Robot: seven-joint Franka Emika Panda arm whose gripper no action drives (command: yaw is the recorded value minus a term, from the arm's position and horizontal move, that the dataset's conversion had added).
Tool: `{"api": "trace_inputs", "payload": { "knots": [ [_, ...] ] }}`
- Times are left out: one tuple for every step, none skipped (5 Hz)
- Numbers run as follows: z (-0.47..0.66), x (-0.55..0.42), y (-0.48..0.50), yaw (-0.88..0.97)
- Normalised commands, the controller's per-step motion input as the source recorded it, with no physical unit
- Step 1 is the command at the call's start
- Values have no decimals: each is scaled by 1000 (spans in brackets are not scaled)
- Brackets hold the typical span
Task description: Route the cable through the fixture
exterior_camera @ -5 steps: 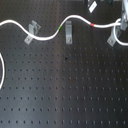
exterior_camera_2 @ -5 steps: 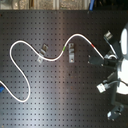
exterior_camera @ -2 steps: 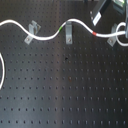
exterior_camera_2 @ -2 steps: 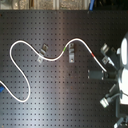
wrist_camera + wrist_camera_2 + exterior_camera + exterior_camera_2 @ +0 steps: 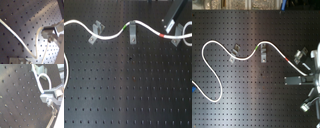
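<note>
Change: since a second ago the arm's dark body sits lower in the second exterior view, and the cord's end loop beside it looks tighter; the cord's run has shifted down at the second clip.

First exterior view: white cable [image 5: 111, 36] snakes across the black perforated board [image 5: 129, 90], passing a metal clip [image 5: 96, 31] at the first exterior view's left, then a second clip [image 5: 131, 34] where its green band [image 5: 125, 24] lies, then its red band [image 5: 162, 36] just before a third clip [image 5: 176, 39]. The arm's dark body [image 5: 175, 15] hangs above that end.

Second exterior view: cable [image 5: 212, 47] curves in a big loop at the second exterior view's left, runs past both middle clips, green band [image 5: 257, 48] at the second, red band [image 5: 288, 58] near the gripper [image 5: 298, 80] at the second exterior view's right edge.

First wrist view: cable [image 5: 17, 38] crosses the board and doubles back in a loop beside the gripper's metal finger [image 5: 51, 32].

Second wrist view: loop of cable [image 5: 43, 79] rises beyond the finger [image 5: 48, 95].

Pincer: whether it is wide, narrow or holding the cable cannot be told.
</note>
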Motion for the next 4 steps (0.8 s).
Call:
{"api": "trace_inputs", "payload": {
  "knots": [
    [-28, 540, -465, -34],
    [-7, 141, -547, 0],
    [70, -157, -428, 131],
    [161, -546, -291, 257]
  ]
}}
